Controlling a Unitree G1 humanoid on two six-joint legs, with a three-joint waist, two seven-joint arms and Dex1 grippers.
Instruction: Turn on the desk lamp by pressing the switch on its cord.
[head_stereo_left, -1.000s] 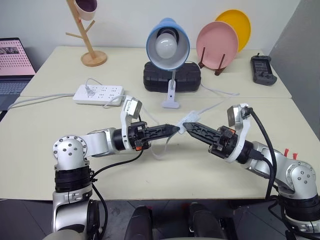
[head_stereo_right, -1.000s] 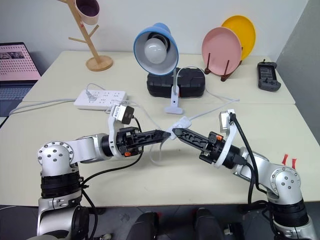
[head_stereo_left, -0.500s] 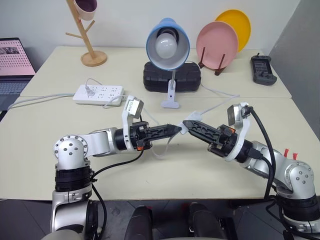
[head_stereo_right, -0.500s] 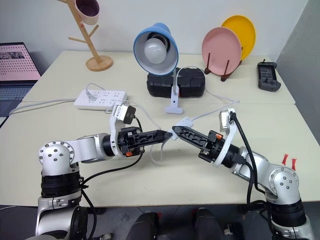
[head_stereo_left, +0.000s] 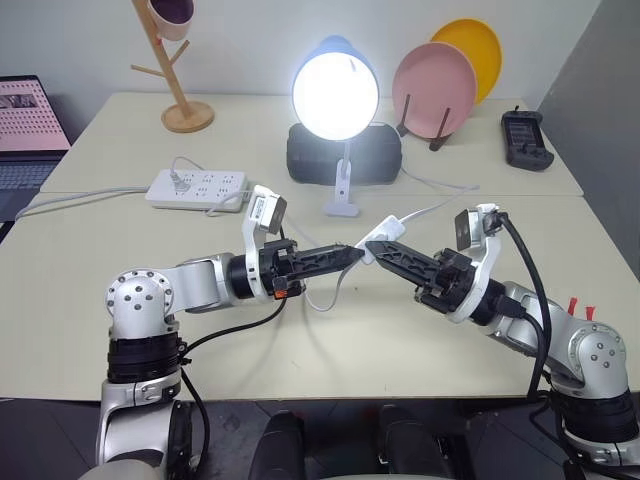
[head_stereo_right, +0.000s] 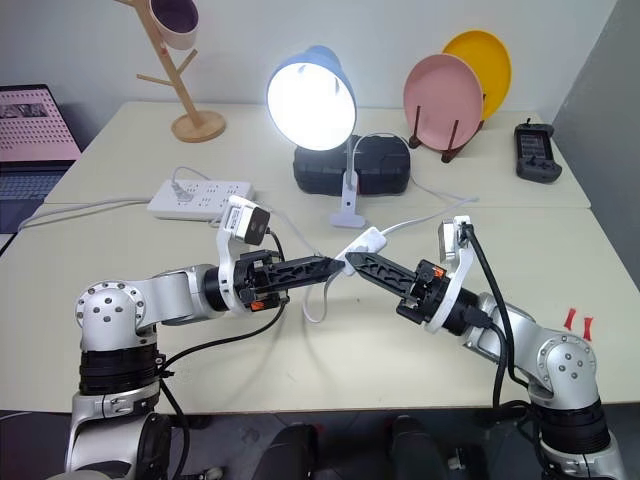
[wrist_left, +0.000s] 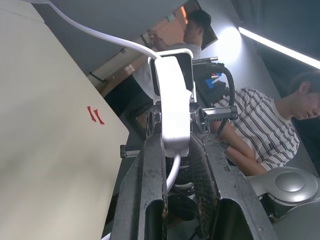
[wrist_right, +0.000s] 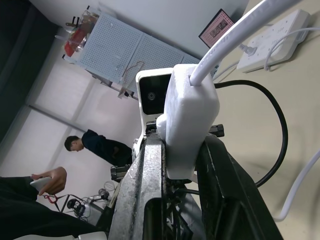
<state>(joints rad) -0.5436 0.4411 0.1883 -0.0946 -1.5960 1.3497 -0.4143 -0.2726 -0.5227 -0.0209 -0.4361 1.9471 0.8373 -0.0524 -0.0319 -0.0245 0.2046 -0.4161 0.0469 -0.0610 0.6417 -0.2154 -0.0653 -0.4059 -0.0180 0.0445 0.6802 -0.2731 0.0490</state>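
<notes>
White switch (head_stereo_left: 366, 252) hangs above the table between the two grippers — the left gripper (head_stereo_left: 350, 254) clamps one end, the right gripper (head_stereo_left: 372, 247) pinches the other, both equally near. Its long axis runs across them. The lamp (head_stereo_left: 335, 95) glows — nothing left to press.

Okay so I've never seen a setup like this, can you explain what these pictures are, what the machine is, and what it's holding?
This is a humanoid robot with two arms, each ending in a two-fingered gripper. Two pictures come from cameras in its head, looking down at a table; the other two from cameras on its wrists, looking along the fingers. The left gripper and right gripper meet above the table, both shut on the switch, a small white block on the cord of the desk lamp, which is lit. Also on the table: a power strip, a black case, two plates on a stand, and a wooden mug tree.
</notes>
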